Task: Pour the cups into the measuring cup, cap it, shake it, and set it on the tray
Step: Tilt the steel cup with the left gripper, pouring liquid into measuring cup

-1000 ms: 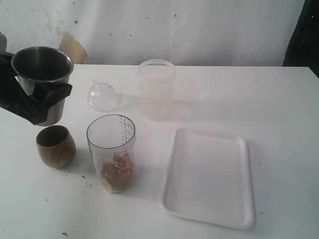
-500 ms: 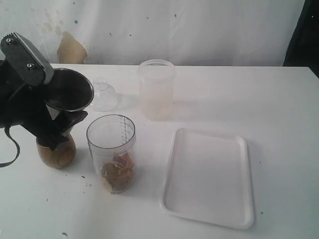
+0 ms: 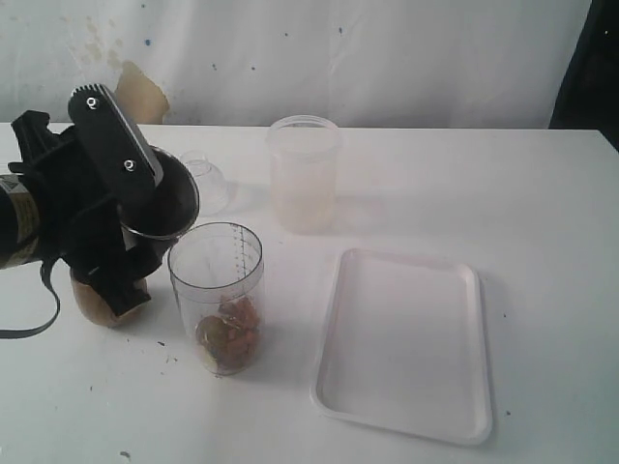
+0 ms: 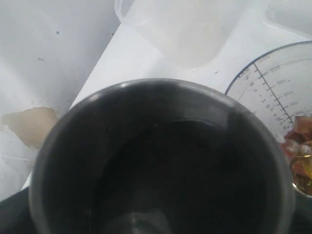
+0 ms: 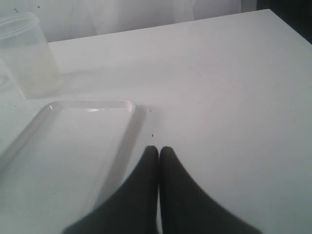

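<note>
My left gripper [image 3: 135,220] is shut on the steel tumbler [image 3: 172,198], holding it lifted and tipped with its mouth toward the measuring cup [image 3: 217,280]. In the left wrist view the tumbler's dark inside [image 4: 161,161] fills the picture and hides the fingers; the graduated measuring cup [image 4: 273,92] lies just past its rim. Orange-brown pieces [image 3: 230,333] sit at the measuring cup's bottom. The brown wooden cup [image 3: 97,304] stands mostly hidden behind the left gripper. The white tray [image 3: 401,343] lies to the right. My right gripper [image 5: 159,150] is shut and holds nothing, hovering over bare table beside the tray [image 5: 63,146].
A frosted tub [image 3: 304,174] stands behind the measuring cup, also seen as the tub [image 5: 29,53] from the right wrist. A clear domed lid [image 3: 208,179] rests on the table behind the left gripper. The table's far edge meets a white wall.
The left gripper has carried the steel tumbler rightward and tipped it further, from upright at the far left to leaning over the measuring cup's rim. The wooden cup is now mostly covered.
</note>
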`<action>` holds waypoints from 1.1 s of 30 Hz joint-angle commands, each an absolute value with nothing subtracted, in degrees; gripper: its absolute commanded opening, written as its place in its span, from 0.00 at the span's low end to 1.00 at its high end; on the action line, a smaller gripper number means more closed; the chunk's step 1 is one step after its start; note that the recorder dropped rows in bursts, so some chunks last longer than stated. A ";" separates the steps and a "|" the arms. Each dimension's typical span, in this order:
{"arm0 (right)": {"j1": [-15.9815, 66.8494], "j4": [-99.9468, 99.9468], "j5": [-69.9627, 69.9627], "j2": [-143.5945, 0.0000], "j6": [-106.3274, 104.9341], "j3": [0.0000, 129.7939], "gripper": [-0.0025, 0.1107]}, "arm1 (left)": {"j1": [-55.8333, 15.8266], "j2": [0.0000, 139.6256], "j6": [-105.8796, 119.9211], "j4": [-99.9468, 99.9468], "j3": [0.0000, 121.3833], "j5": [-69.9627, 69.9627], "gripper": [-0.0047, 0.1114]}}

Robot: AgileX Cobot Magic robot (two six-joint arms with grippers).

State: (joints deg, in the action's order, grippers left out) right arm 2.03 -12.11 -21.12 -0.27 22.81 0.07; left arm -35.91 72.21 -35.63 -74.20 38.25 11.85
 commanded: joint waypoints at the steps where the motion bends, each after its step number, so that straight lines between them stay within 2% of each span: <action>1: 2.29 -12.27 -20.91 0.00 22.95 0.00 0.02 | -38.15 71.37 -35.48 -76.76 40.13 15.75 0.04; 33: 2.29 -12.27 -20.91 0.00 22.95 0.00 0.02 | -38.45 71.37 -29.54 -81.45 40.76 17.72 0.04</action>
